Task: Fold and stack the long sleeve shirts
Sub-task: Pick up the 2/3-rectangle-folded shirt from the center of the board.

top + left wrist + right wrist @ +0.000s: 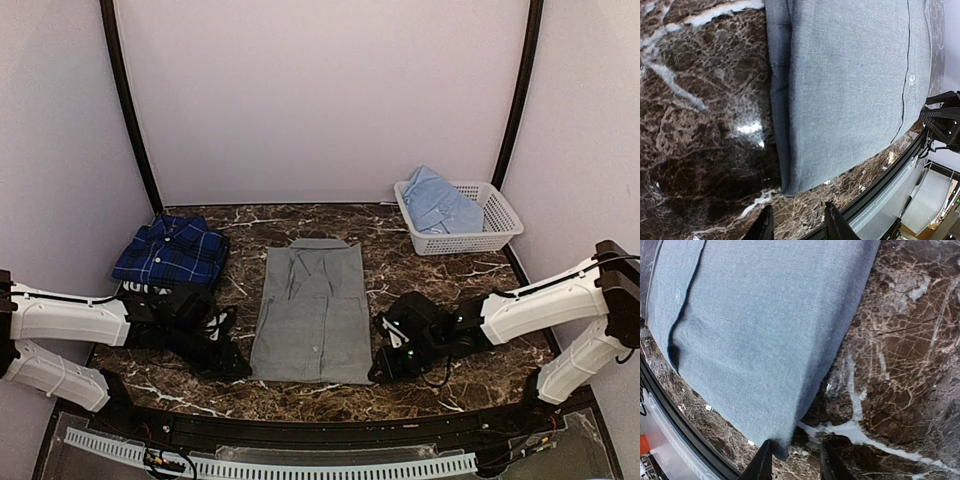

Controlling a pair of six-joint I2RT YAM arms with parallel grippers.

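The grey long sleeve shirt (pixel 312 315) lies flat mid-table, sleeves folded in, collar to the back. My left gripper (pixel 238 362) sits low at its near left corner. In the left wrist view the left gripper (pixel 797 220) is open, and the grey shirt's (pixel 850 90) corner lies just beyond the fingertips, untouched. My right gripper (pixel 380 370) is at the near right corner. In the right wrist view it (pixel 794 460) is open, and the grey shirt's (pixel 755 325) corner brushes one finger. The navy plaid shirt (pixel 170 250) lies folded at back left. The light blue shirt (pixel 440 205) is heaped in the basket.
A white lattice basket (pixel 505 215) stands at the back right on the dark marble table (pixel 440 290). A black rail (pixel 300 430) runs along the near edge, just in front of both grippers. White walls close in the back and sides.
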